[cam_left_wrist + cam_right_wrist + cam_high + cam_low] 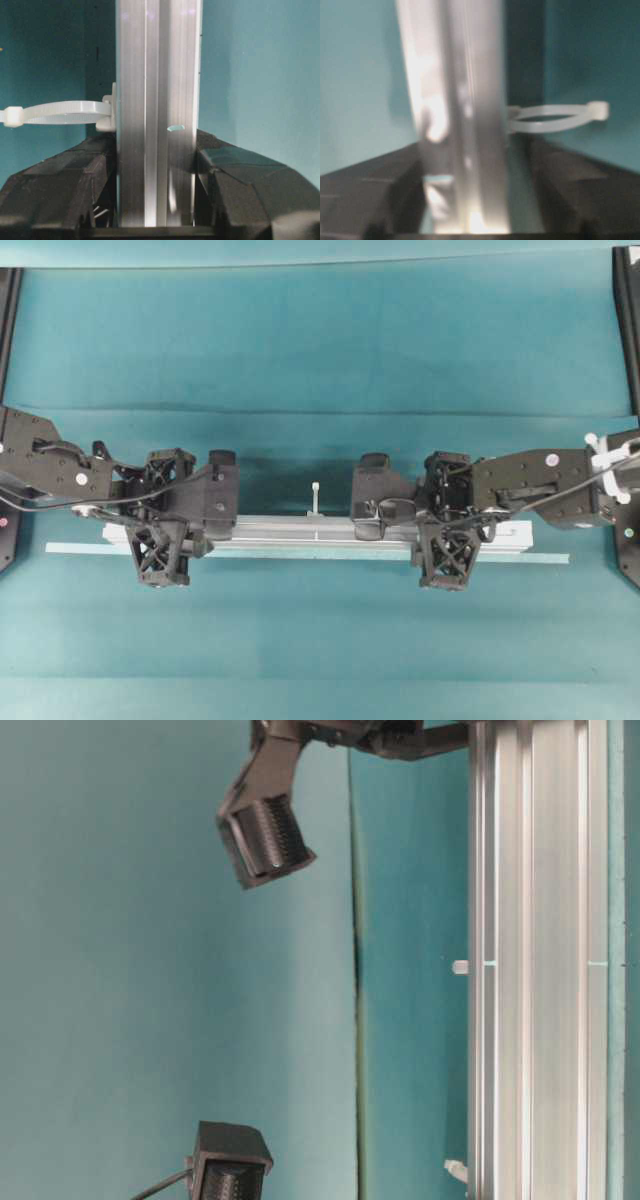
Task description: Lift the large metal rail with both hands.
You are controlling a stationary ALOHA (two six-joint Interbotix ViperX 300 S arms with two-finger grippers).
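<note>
The large metal rail (330, 530), a long grooved silver bar, lies crosswise at mid table; it also fills the right of the table-level view (530, 970). My left gripper (163, 525) straddles its left part. In the left wrist view the rail (155, 75) sits between the black fingers (60, 185), which press against both its sides, so this gripper (155, 150) is shut on it. My right gripper (448, 530) straddles the right part. The blurred right wrist view shows the rail (465, 75) between this gripper's (475, 150) jaws, with a teal gap beside it: open.
A thin pale tape strip (540, 558) runs along the near side of the rail. White zip-tie tails (315, 498) (60, 112) (555, 117) stick out from the far side. Black frame posts (625, 320) stand at the table's edges. A teal cloth (320, 340) covers the table.
</note>
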